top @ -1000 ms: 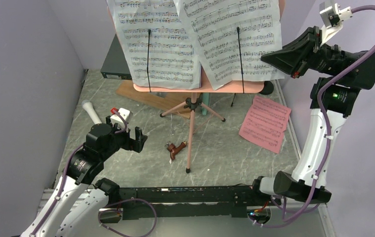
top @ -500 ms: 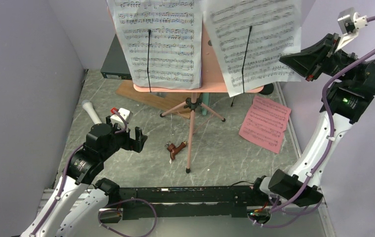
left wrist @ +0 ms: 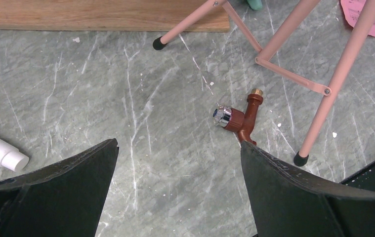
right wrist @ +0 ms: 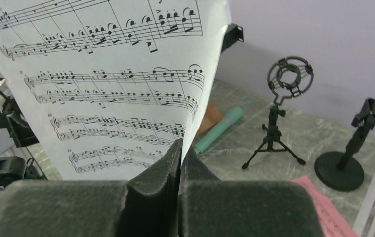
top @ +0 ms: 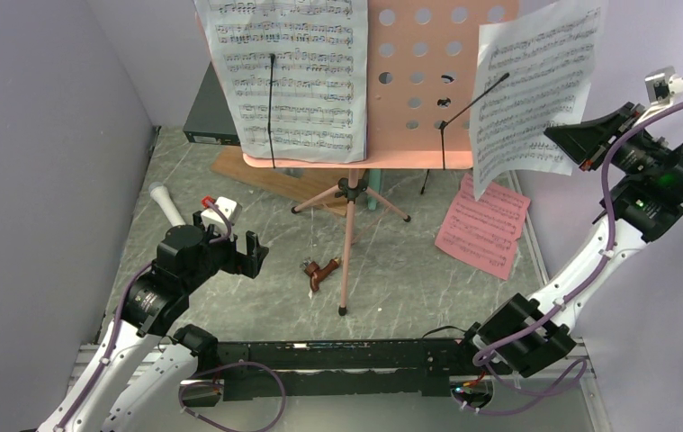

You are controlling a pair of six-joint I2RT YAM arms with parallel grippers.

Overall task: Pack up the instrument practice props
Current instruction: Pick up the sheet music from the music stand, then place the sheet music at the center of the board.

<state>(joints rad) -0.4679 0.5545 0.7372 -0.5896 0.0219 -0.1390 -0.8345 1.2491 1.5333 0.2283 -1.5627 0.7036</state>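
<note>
The pink perforated music desk (top: 418, 81) stands on pink tripod legs (top: 348, 243) at the back. One white sheet-music page (top: 292, 72) rests on its left half behind a black wire. My right gripper (top: 564, 137) (right wrist: 180, 148) is shut on the edge of a second white page (top: 531, 90) (right wrist: 106, 84), held in the air right of the desk. A pink page (top: 483, 225) lies on the table. Also there are a white microphone (top: 166, 205) (left wrist: 0, 150), a mint microphone (right wrist: 218, 129) and two black mic mounts (right wrist: 276, 113) (right wrist: 346, 163). My left gripper (top: 252, 255) (left wrist: 178, 144) hovers open over bare table.
A dark grey flat box (top: 207, 112) and a wooden board (top: 256, 175) lie behind the stand. A small brown piece (top: 319, 270) (left wrist: 239, 116) lies by the front tripod leg (left wrist: 301, 158). Purple walls close in on the left and right.
My right gripper has pulled the right-hand white page off the desk and out to the right, baring the desk's holes and swinging its wire holder out. The left arm has stayed still.
</note>
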